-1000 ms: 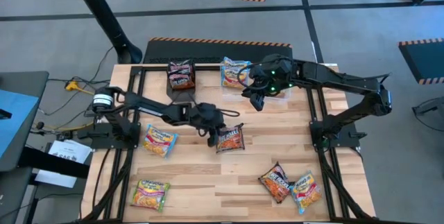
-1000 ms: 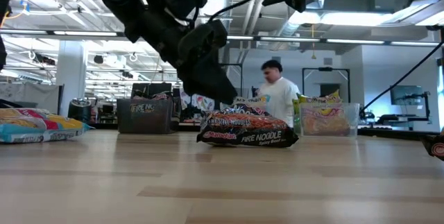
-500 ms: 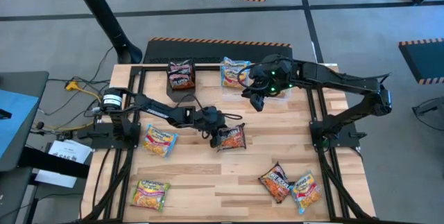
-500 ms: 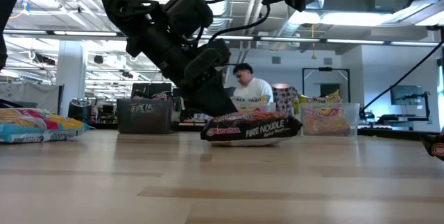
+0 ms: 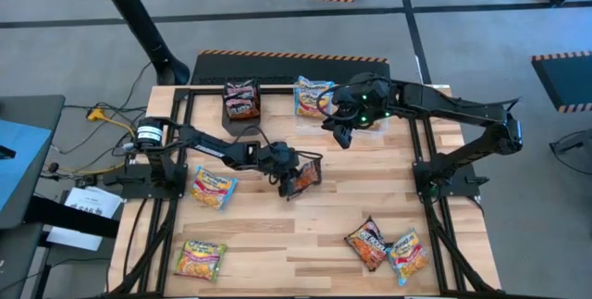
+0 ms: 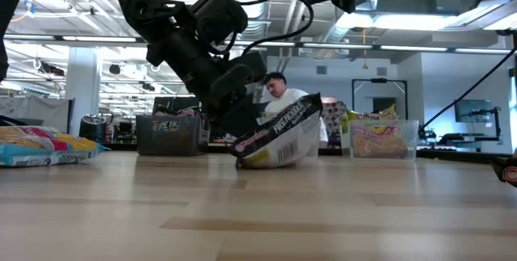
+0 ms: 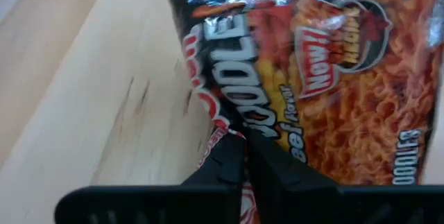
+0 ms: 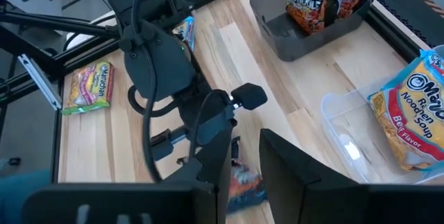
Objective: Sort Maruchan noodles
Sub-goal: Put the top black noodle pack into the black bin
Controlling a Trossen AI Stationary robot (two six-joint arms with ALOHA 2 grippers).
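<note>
1. At the far left of the table [image 5: 277, 234] we see a blue-edged packet and a yellow-green one [image 5: 214, 188] lying flat on the pale wood. They are well apart from the bins and, in our judgement, not sorted yet.
2. At the back edge stands a dark box [image 5: 242, 105] with dark packets upright in it. We think it is the place for this dark sort.
3. Near the middle, the left gripper [image 5: 289, 177] is pressed together on one edge of a dark noodle packet [image 5: 305, 175]. In the low view the packet [image 6: 279, 136] is tilted, its held edge low near the wood and the free edge up. The pinch on the thin edge seam probably gives a firm hold, because the flat body is hard to take from above.
4. The left wrist view shows that the wrapper [image 7: 312, 78] is shiny and crinkled, with a printed picture of orange noodles. The film looks slippery, so the packet may swing or slide.
5. Next to the dark box, a clear tub [image 5: 314, 97] holds a blue-edged packet; its walls are see-through and rigid.
6. The right gripper [image 5: 339, 130] hovers just in front of this tub. It holds nothing, and its fingers stand part open. It seems to wait.
7. At the front right, a dark packet [image 5: 367, 242] and a blue-edged one [image 5: 407, 253] lie side by side, touching.
</note>
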